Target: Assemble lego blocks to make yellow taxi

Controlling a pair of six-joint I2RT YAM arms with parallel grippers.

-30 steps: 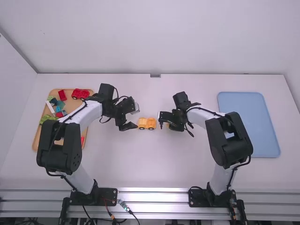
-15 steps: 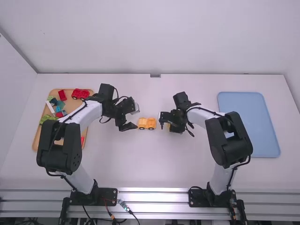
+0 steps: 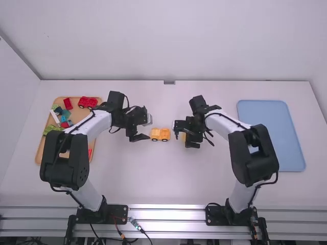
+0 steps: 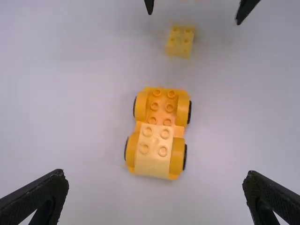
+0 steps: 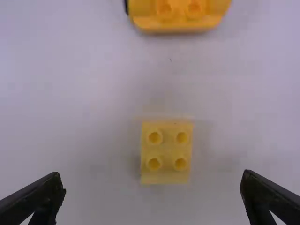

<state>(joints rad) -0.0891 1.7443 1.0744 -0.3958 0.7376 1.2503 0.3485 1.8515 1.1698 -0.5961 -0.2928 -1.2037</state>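
While I stand here, one wooden tray (image 3: 43, 140) lies farthest left, holding several blocks, one of them white (image 3: 56, 116). Next, over the white surface (image 3: 153, 176), the left gripper (image 3: 144, 128) has its two fingers spread, holding nothing. Then comes one orange car base (image 4: 161, 107) with four wheels and one pale yellow block (image 4: 154, 150) on it. Beside it, one loose yellow block (image 5: 166, 152) sits between the right gripper's (image 3: 182, 141) two parted, empty fingers. One blue tray (image 3: 273, 135) lies at far right.
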